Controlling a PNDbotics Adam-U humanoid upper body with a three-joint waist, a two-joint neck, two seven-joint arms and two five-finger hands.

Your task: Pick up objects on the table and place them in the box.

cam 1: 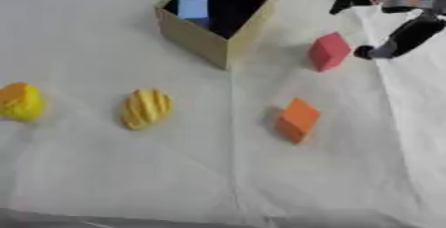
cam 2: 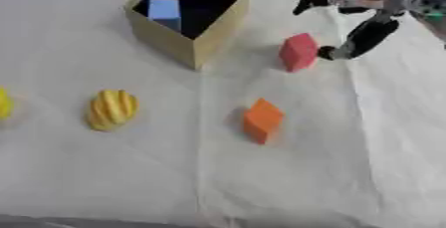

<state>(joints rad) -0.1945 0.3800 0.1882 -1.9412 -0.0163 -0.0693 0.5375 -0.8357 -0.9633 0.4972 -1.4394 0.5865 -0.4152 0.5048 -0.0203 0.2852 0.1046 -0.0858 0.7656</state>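
Soft, even light is falling across the pale cloth-covered worktop [cam 1: 104, 172], bright but without glare. Everything is looking slightly blurred, edges smeared. My black right hand [cam 2: 362, 3] is showing the most blur, its outline streaking. The red block [cam 1: 328, 51] and the orange block [cam 2: 262, 120] are casting faint shadows toward their left. The inside of the tan cardboard box [cam 1: 196, 35] is staying dark.
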